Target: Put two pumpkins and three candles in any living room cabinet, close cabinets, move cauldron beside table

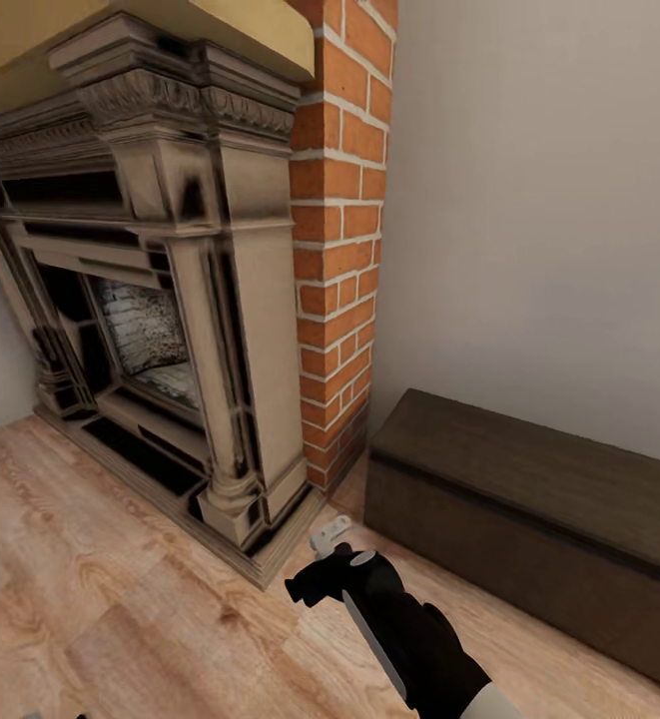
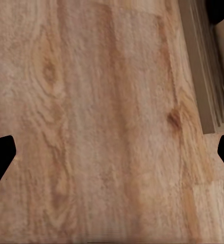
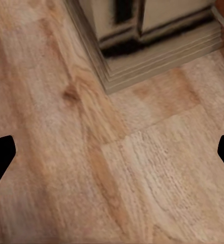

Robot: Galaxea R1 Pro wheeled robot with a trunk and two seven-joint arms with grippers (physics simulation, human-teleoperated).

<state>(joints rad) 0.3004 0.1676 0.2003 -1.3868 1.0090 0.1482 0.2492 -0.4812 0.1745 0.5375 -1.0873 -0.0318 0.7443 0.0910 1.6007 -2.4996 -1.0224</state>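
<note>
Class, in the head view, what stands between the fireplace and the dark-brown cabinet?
The head view shows a red brick column rising between the fireplace and the cabinet; at floor level a narrow strip of wood floor separates brick and cabinet.

Looking down on pale wood floor point(image 3: 142, 168) with strong grain and a dark knot. Two black fingertips point(image 3: 1, 157) of the right gripper point(image 3: 112, 155) at opposite edges — set wide apart, nothing between them but bare planks. Farther off, the stepped base of the fireplace surround point(image 3: 152, 35) — cream with sooty black smears, its moulded plinth corner resting on the floor.
</note>
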